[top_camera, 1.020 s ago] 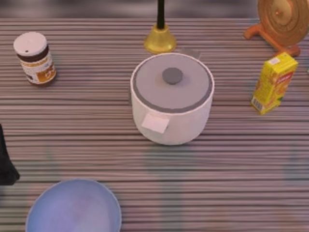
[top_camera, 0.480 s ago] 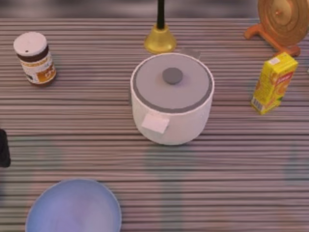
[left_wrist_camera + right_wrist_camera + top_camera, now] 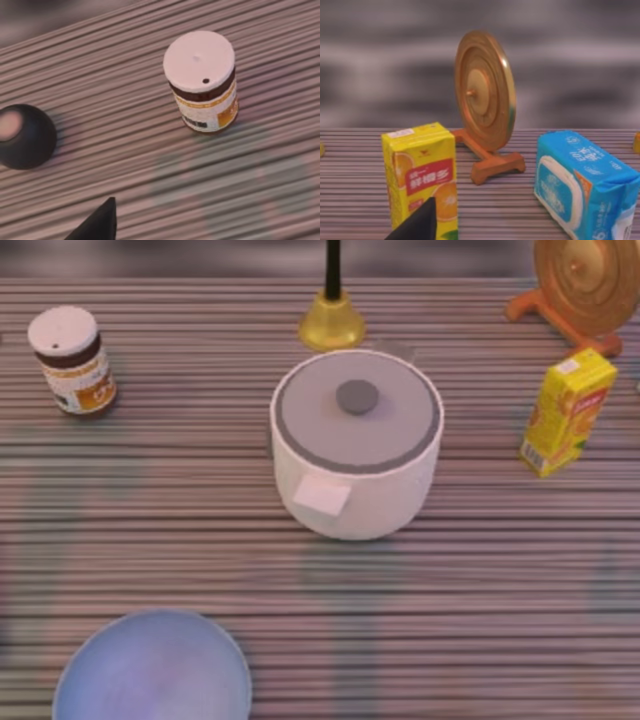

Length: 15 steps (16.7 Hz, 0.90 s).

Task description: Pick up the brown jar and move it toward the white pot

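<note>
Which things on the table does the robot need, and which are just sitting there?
Needed: small brown jar with white lid; big white pot with grey lid.

Just sitting: yellow juice carton; blue bowl; gold bell; wooden disc on stand; blue wipes pack.

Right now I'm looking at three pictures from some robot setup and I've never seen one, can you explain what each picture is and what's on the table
The machine is a pair of AgileX arms with two-finger grippers at a striped table, in a rendered simulation.

The top view looks down from above. It shows the white pot in the middle, the brown jar at far left, a blue bowl at near left, a gold bell behind the pot, a yellow juice carton at right and a wooden disc on a stand at far right. No arm appears in it.

The left wrist view comes from the left arm's camera, above the jar. The right wrist view faces the carton, the disc and a blue wipes pack.

Nothing is held.
</note>
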Each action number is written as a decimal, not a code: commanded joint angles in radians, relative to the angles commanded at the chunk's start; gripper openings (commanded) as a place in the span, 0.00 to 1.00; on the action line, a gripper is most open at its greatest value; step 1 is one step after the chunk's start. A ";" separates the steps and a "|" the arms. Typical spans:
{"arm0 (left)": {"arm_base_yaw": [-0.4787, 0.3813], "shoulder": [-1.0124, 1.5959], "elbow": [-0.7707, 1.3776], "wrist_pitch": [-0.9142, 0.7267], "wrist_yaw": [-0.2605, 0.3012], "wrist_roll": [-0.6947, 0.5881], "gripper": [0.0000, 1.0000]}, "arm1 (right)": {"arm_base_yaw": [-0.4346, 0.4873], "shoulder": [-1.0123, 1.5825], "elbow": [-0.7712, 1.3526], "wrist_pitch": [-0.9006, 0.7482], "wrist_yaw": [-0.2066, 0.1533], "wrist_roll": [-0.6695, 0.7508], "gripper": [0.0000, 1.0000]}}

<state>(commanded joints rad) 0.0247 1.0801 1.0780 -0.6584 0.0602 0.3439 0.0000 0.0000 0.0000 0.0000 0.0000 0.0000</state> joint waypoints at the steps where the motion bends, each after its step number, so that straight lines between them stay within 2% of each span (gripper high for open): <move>1: 0.001 0.092 0.103 -0.055 0.006 0.030 1.00 | 0.000 0.000 0.000 0.000 0.000 0.000 1.00; 9: 0.009 0.828 0.922 -0.492 0.054 0.265 1.00 | 0.000 0.000 0.000 0.000 0.000 0.000 1.00; 15: 0.014 1.302 1.443 -0.762 0.083 0.411 1.00 | 0.000 0.000 0.000 0.000 0.000 0.000 1.00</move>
<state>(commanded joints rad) 0.0391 2.3819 2.5213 -1.4204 0.1427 0.7546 0.0000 0.0000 0.0000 0.0000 0.0000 0.0000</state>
